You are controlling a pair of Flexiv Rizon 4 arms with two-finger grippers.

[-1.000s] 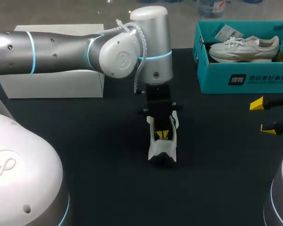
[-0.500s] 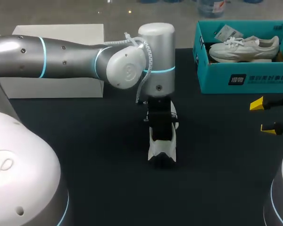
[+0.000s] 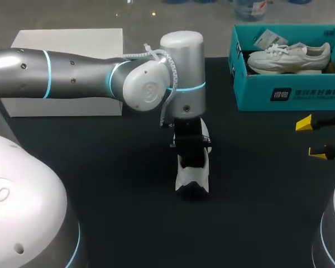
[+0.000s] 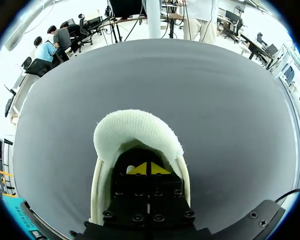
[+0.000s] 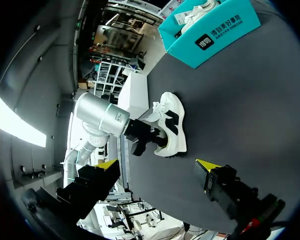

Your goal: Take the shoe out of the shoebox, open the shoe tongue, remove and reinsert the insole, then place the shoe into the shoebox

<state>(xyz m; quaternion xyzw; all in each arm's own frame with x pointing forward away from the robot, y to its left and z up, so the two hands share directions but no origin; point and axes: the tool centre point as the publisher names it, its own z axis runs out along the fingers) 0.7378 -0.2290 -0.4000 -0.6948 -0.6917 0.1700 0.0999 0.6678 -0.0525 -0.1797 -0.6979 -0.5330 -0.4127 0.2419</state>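
Shoe (image 3: 192, 177) sits mid-table with the left gripper (image 4: 147, 169) poked down inside it, tips pinched together. Right gripper (image 3: 311, 137) hangs at its 3 o'clock, fingers spread wide. Shoebox (image 3: 290, 92) at 1 o'clock holds another shoe (image 3: 287, 56).

You are looking at a shoe (image 4: 137, 131) whose heel collar reads as rough, nubbly white knit, on a matt dark table (image 3: 117, 190), with the shoebox (image 3: 257, 92) in smooth teal card and the left arm (image 3: 72, 70) in satin silver casing.
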